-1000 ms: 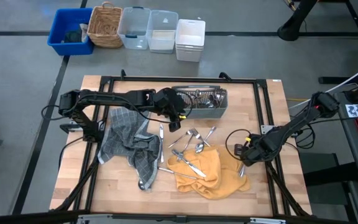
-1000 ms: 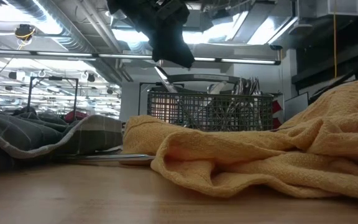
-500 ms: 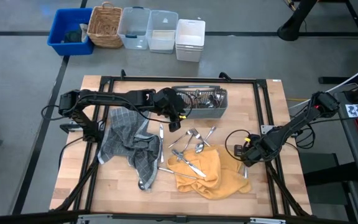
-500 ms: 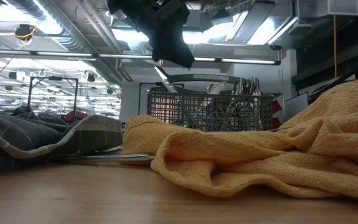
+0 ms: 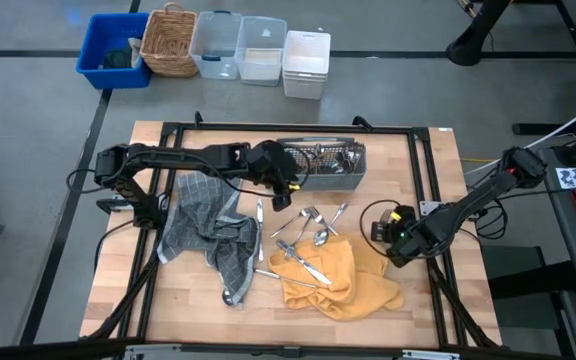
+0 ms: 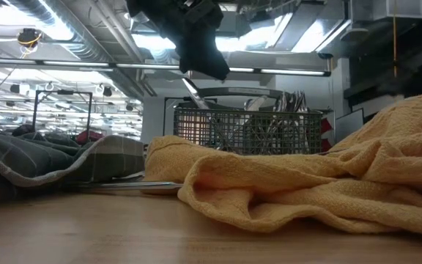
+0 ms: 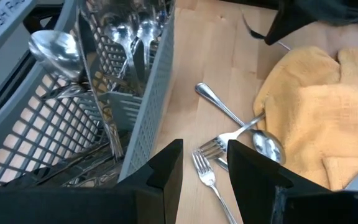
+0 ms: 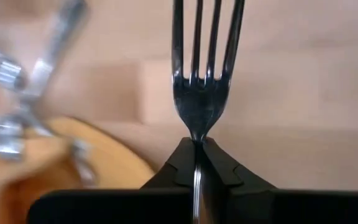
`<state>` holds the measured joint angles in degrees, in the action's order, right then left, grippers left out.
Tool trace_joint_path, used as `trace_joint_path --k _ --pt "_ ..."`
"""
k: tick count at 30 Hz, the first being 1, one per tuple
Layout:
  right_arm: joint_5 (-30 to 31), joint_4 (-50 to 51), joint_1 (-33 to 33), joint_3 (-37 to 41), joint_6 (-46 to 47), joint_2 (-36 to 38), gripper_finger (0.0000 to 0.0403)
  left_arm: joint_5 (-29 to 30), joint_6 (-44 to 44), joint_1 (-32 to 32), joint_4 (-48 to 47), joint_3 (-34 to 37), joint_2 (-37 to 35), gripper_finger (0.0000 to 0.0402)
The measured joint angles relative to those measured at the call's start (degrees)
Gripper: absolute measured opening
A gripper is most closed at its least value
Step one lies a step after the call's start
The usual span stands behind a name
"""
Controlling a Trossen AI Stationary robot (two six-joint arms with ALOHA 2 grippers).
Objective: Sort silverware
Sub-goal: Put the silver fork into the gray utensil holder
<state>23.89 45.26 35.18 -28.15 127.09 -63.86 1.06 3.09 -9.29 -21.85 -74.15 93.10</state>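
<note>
A light wooden slatted surface [image 5: 118, 290] with a black metal frame around it stands on a grey floor. On it lie a rumpled grey checked cloth [image 5: 203, 230] toward the left and a crumpled mustard-yellow towel [image 5: 338, 275] toward the right. At the far edge sits a grey mesh caddy [image 5: 323, 165] holding upright shiny metal spoons and forks [image 7: 120, 31].

More loose silverware [image 5: 308, 225], slim silver-coloured forks and spoons, lies scattered between the 2 cloths and across the yellow towel's far-left part, with 1 piece [image 5: 230, 297] at the checked cloth's lower tip.

The right end effector [image 5: 400, 243] is at the yellow towel's right edge, its fingers pinched tight on the neck of a silver fork [image 8: 202, 81] whose tines point away from the wrist over bare wood. The left end effector [image 5: 280, 195] hangs just beside the caddy's left front corner, its 2 dark fingers [image 7: 166, 171] standing apart with nothing between them, above a fork [image 7: 207, 177] lying on the wood.

Beyond the surface, on the floor, stand a blue plastic bin [image 5: 113, 50], a woven wicker basket [image 5: 168, 42], 2 clear plastic tubs [image 5: 238, 47] and a white square container [image 5: 305, 63]. The low view shows ceiling pipes and strip lights [image 6: 42, 29] in the room behind.
</note>
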Motion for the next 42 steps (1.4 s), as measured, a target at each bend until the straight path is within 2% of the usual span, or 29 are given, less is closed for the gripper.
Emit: trace_joint_path --k 2,7,11,15,21,24,35,42 --pt "3.6 1.19 0.0 -0.93 -0.04 1.39 0.001 0.0 0.95 -0.43 0.0 0.0 0.0 0.0113" --pt "7.44 9.21 0.02 -4.58 -2.05 5.45 0.0016 0.0 2.58 -1.48 0.25 0.0 0.0 0.0114" --pt "15.8 18.77 0.02 -9.05 -3.74 8.36 0.0014 0.0 2.88 -1.99 0.3 0.0 0.0 0.0113" --pt "30.1 25.26 0.02 -13.46 -6.1 10.46 0.0015 0.0 3.54 -2.06 0.45 0.0 0.0 0.0113" --pt "56.15 26.43 -0.14 -15.75 -13.02 11.3 0.0015 0.0 5.71 -2.06 0.75 0.0 0.0 0.0113" --pt "63.58 26.4 -2.16 -15.75 -16.19 11.11 0.0016 0.0 6.07 -2.06 0.72 0.0 0.0 0.0113" --pt "64.18 24.02 -17.4 -15.2 -19.19 9.72 0.0016 0.0 8.95 -1.6 0.42 0.0 0.0 0.0113" --pt "64.11 19.31 -19.82 -15.2 -19.39 5.56 0.0016 -0.48 9.15 -1.45 -0.48 0.0 0.0 0.0114"
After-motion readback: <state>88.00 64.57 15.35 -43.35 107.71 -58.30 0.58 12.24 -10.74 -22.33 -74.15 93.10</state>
